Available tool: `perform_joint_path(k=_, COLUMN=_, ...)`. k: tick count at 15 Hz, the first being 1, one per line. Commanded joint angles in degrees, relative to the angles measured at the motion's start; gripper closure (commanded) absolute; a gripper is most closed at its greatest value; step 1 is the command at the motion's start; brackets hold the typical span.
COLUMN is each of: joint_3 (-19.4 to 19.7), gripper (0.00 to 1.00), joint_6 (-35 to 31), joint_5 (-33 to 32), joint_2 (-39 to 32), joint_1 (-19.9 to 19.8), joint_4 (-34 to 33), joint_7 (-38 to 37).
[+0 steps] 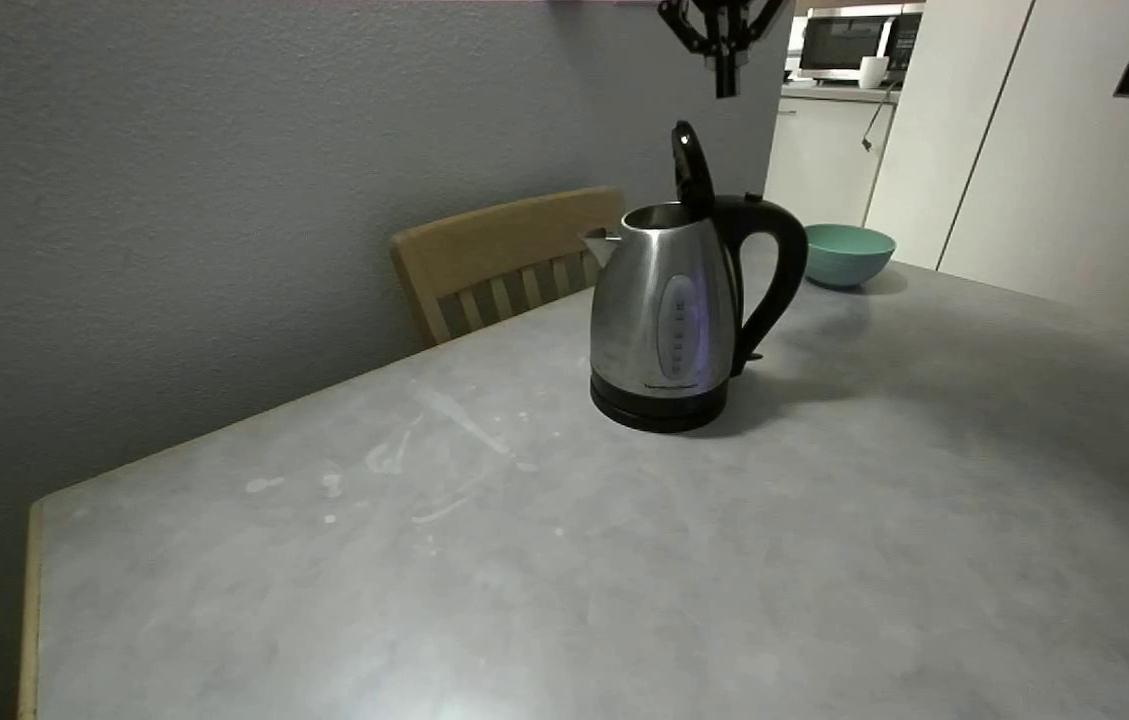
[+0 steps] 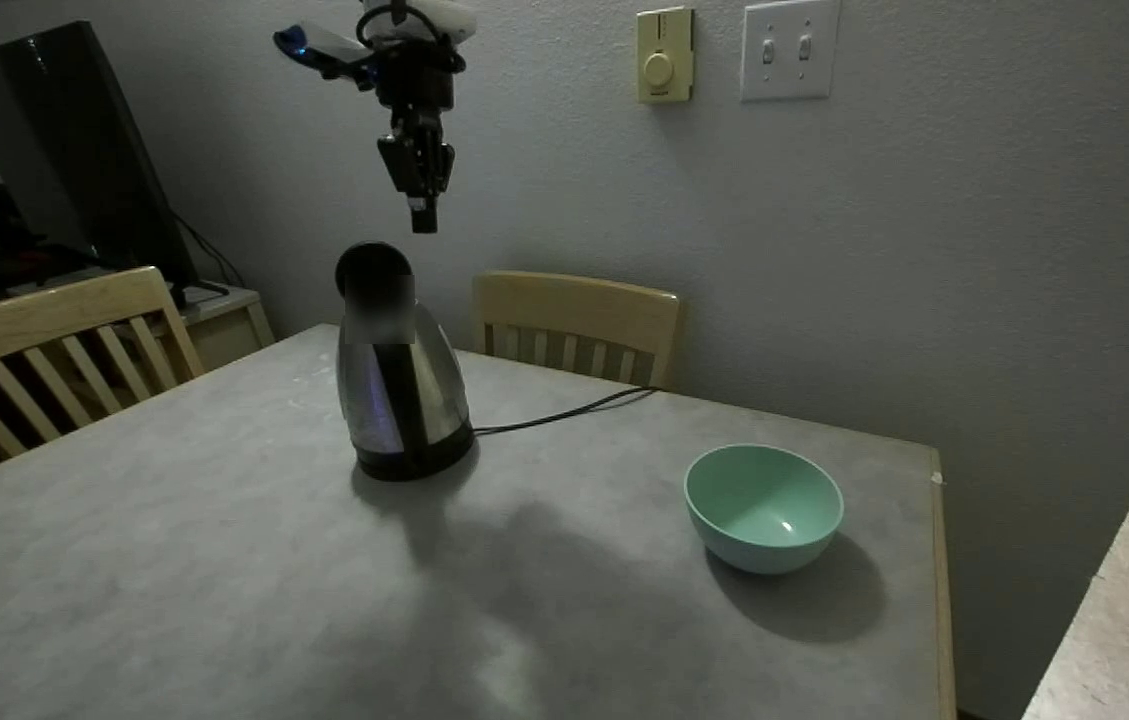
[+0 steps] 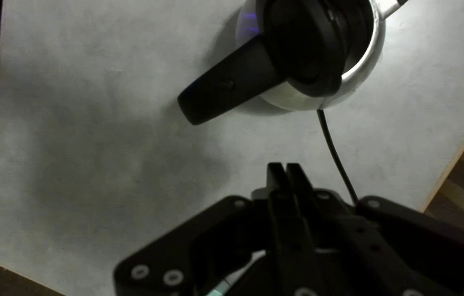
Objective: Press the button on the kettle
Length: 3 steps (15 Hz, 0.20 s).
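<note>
The cord (image 2: 564,412) shows in the wrist view and an exterior view, the microwave (image 1: 839,42) only in an exterior view; the gripper (image 3: 284,167), fingers (image 3: 276,179) closed together, hangs higher than the kettle (image 1: 626,320): brushed steel, upright on the table (image 1: 424,620), black lid (image 1: 692,172) raised

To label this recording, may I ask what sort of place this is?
Probably a home kitchen-dining area: slat-back chairs at a table, an electric kettle on it, a microwave beyond.

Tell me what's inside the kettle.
Inside the kettle, an exterior view shows only a strip of inner wall. In the wrist view, the raised lid partly covers the dark opening. The bottom and any water are hidden.
</note>
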State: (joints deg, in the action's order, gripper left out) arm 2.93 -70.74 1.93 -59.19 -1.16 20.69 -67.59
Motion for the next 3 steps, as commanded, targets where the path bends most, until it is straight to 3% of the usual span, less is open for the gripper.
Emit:
perform_joint_path(k=1, joint_3=0.00, gripper=0.87, joint_6=0.00, joint_5=0.00, joint_2=0.14, joint_1=0.00, joint_4=0.00, joint_7=-0.04)
perform_joint_path(k=3, joint_3=0.00, gripper=0.86, joint_6=-0.01, joint_5=-0.01, joint_2=0.18, joint_1=0.00, joint_4=0.01, joint_7=-0.10)
